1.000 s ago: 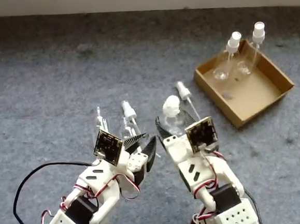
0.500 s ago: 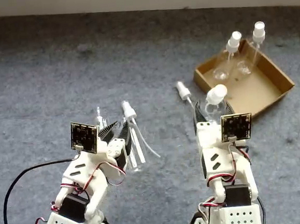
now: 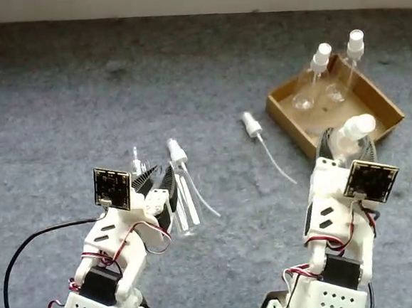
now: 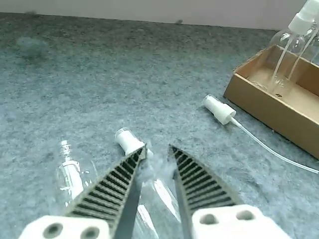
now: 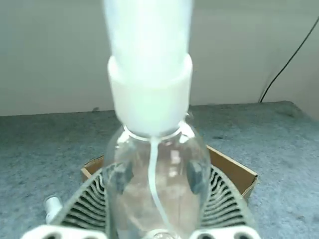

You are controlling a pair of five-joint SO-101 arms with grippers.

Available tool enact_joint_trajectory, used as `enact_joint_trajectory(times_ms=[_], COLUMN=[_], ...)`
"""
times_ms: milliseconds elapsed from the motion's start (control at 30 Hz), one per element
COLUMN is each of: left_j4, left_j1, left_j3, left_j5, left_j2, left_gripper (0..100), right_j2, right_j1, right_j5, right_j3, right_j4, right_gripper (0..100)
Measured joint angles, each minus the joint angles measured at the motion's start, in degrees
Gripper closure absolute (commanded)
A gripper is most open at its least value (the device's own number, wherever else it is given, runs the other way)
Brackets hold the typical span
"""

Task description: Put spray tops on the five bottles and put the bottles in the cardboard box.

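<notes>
Nearest me, my right claw (image 3: pixel 343 150) pinches a topped bottle (image 5: pixel 155 174) upright, just short of the box (image 3: pixel 294 136). My left claw (image 4: pixel 157 152) hangs narrowly spread over a lying bottle (image 3: pixel 185 211) on the worktop (image 3: pixel 79 85).

The risks, as I judge them:
- If the held bottle comes in low, its base could catch the near cardboard wall and shove or tip the box.
- Set down too far in, it could knock the standing pair (image 3: pixel 307 82) at the far corner.
- The grip sits on a rounded, clear body, so the bottle could slip or lean on release.
- On the left, closing on a round bottle lying flat could squirt it sideways.

The right wrist view shows the ribbed pads hugging the bottle's shoulder and the tube inside it, but not the gap to the box. The high view gives that spacing. It also shows the open-necked bottle (image 3: pixel 137 163) beside the left claw and the loose top (image 3: pixel 252 127) lying between the arms and the box.
</notes>
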Motion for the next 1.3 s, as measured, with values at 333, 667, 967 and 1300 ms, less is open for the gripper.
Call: enact_joint_trajectory(times_ms=[333,667,967,1300], left_j4=[0.0,0.0,0.0,0.0], left_j1=[0.0,0.0,0.0,0.0], left_j3=[0.0,0.0,0.0,0.0], left_j5=[0.0,0.0,0.0,0.0], left_j2=[0.0,0.0,0.0,0.0], left_gripper=[97,97,97,97], right_j2=[10.7,41.4,61.5,82.9], right_j1=[8.4,10.2,10.0,10.2], right_j5=[0.0,0.0,0.0,-6.2], right_j3=[-2.8,-9.5,-16.7,-35.1], right_j4=[-9.7,-28.6,-42.3,-42.4], right_gripper=[96.4,96.4,96.4,96.4])
